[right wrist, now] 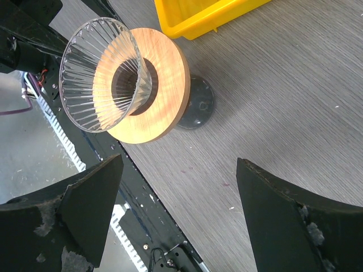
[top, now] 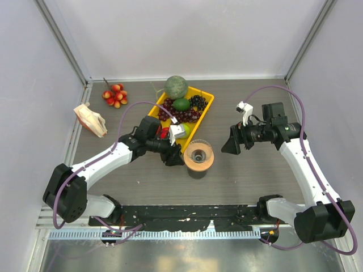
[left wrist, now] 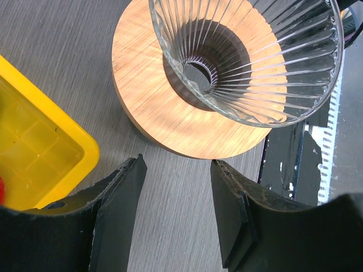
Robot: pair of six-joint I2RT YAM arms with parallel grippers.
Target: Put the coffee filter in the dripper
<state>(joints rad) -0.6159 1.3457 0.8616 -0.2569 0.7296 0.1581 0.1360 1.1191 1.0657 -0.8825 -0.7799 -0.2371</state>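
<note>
The dripper point(top: 199, 153) is a clear ribbed cone that sits in a tan wooden ring point(top: 199, 164) on top of a dark cup, at the middle of the table. It also shows in the left wrist view point(left wrist: 255, 56) and the right wrist view point(right wrist: 96, 79). It is empty. No white coffee filter is in view. My left gripper point(top: 174, 158) point(left wrist: 177, 161) is open and empty, just left of the ring. My right gripper point(top: 229, 146) point(right wrist: 180, 164) is open wide and empty, a little to the right of the dripper.
A yellow tray point(top: 207, 102) holding a melon point(top: 176, 86), a lime and grapes stands behind the dripper. A cluster of red fruit point(top: 115, 95) and a beige bundle of papers point(top: 91, 120) lie at the far left. A black rail point(top: 187, 214) runs along the near edge.
</note>
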